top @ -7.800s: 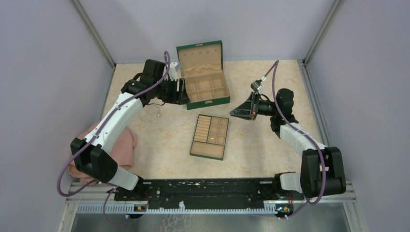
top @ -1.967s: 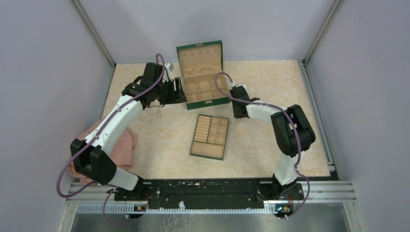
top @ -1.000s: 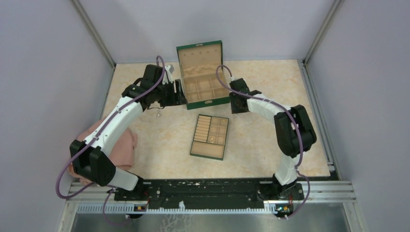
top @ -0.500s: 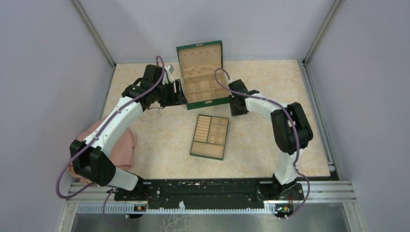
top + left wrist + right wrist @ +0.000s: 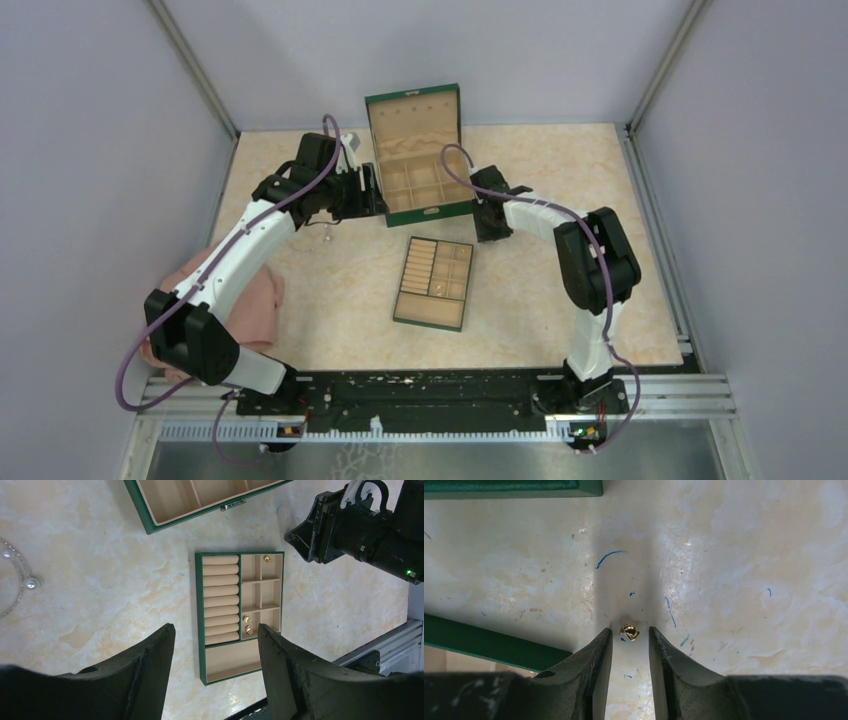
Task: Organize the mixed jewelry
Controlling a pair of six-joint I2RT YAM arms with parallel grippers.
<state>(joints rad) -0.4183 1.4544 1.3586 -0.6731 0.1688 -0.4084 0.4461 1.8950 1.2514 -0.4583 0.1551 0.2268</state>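
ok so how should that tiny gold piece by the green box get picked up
Pinch the gold piece across its rounded body, coming straight down: it lies loose on the flat table, too low for any sideways scoop. The right gripper straddles it, jaws open.

Gold pcs (image 5: 629, 631) x4; chain (image 5: 31, 583), box (image 5: 430, 212), tray (image 5: 232, 657) x1.

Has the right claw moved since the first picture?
Yes. The right claw moved down, ending beside the green box, at its right front corner.
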